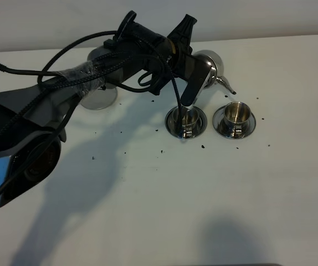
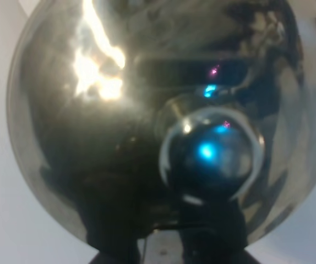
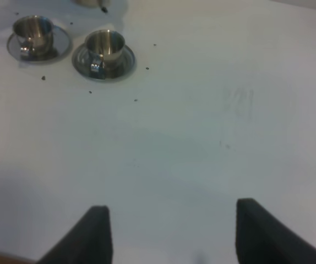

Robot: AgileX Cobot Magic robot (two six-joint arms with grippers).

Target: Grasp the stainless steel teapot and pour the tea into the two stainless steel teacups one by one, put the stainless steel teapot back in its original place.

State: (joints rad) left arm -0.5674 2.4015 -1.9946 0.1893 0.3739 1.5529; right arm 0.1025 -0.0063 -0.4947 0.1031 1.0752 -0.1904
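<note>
The stainless steel teapot [image 1: 208, 62] is off the table at the back, tilted, with its thin spout [image 1: 226, 86] pointing down toward the right teacup [image 1: 236, 112]. My left gripper [image 1: 189, 64] is shut on the teapot's handle side. In the left wrist view the teapot's shiny belly [image 2: 108, 143] and lid knob [image 2: 210, 157] fill the frame. The left teacup [image 1: 185, 118] stands on its saucer [image 1: 172, 123] just below the pot. The empty saucer [image 1: 99, 98], the original place, lies partly under my left arm. My right gripper [image 3: 169, 234] is open and empty, far from the teacups [image 3: 104, 45] [image 3: 32, 28].
Small dark specks [image 1: 203, 146] are scattered on the white table [image 1: 175, 194] around the cups. The right cup's saucer [image 1: 250, 124] lies beside the left one. My left arm and its cables [image 1: 65, 77] stretch across the back left.
</note>
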